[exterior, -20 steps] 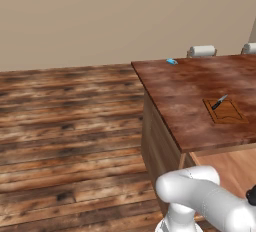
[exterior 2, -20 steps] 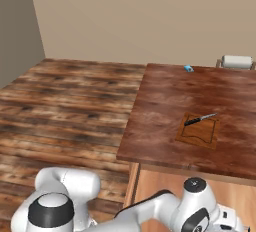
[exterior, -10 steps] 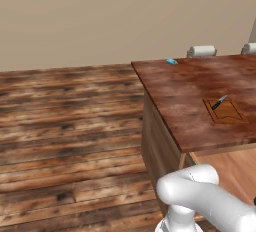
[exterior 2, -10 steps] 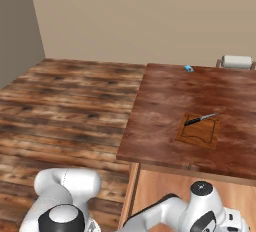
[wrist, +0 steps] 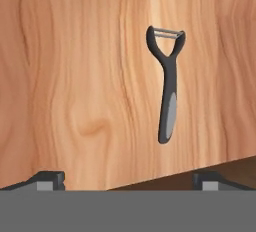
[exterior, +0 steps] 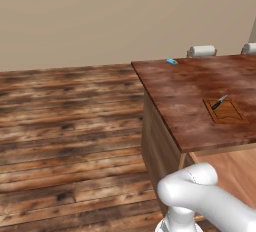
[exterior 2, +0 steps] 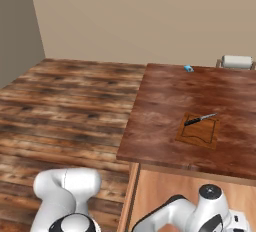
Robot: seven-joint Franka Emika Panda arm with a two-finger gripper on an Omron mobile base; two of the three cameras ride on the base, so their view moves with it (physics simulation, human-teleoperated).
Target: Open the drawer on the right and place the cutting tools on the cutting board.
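Dark reddish surface (exterior 2: 165, 111) by a tan wall, knife (exterior 2: 199, 119) on cutting board (exterior 2: 199, 131), end effector (wrist: 129, 178) wide open (holding nothing) over drawer (wrist: 75, 76), near peeler (wrist: 167, 88)

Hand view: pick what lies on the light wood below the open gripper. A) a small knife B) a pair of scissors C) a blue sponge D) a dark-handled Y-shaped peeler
D: a peeler with a dark handle and a forked head holding a thin metal blade lies alone on the drawer bottom; the knife rests on the cutting board up on the counter.
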